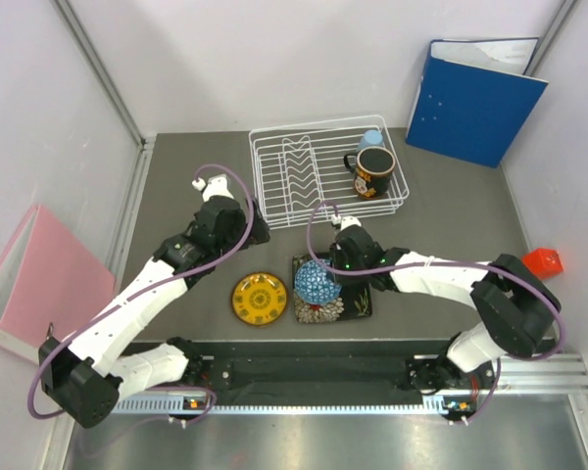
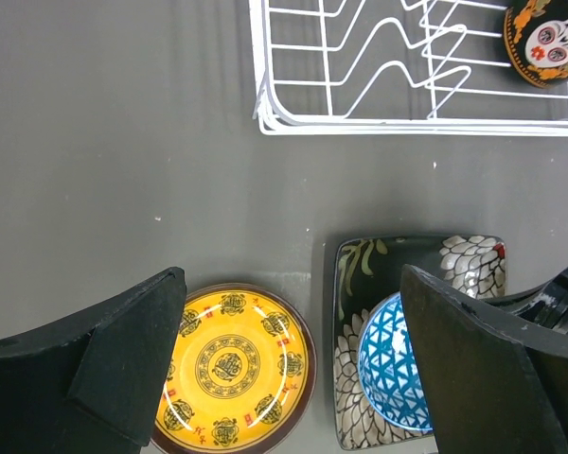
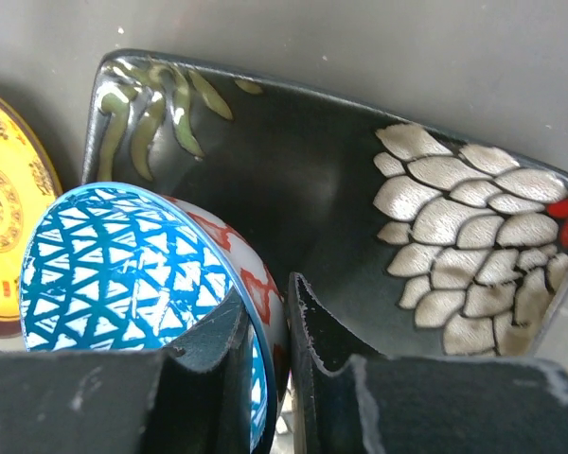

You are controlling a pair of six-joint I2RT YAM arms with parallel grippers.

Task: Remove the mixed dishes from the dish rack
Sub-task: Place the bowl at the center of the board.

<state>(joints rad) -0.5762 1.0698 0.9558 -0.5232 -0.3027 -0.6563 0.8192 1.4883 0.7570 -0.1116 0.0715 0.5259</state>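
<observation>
the right gripper (image 3: pixel 265 312) pinches the blue mosaic bowl (image 3: pixel 123 265) by its rim, the bowl tilted just beneath it over the black floral plate (image 3: pixel 360 170). the left gripper (image 2: pixel 292 274) gapes wide, empty. the mug (image 1: pixel 372 173) and light blue cup (image 1: pixel 371 140) sit in the dish rack (image 1: pixel 274 186), ahead and right of the right gripper, nearer that arm.

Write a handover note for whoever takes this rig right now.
Left hand: open, empty, above the table between the dish rack and the plates.
Right hand: shut on the rim of the blue bowl, which is tilted over the black square plate; contact unclear.
Done: yellow plate and black square plate are out on the table.
Left: set the bowl down, then unload the mug and the light blue cup, both at the rack's far right end.
</observation>
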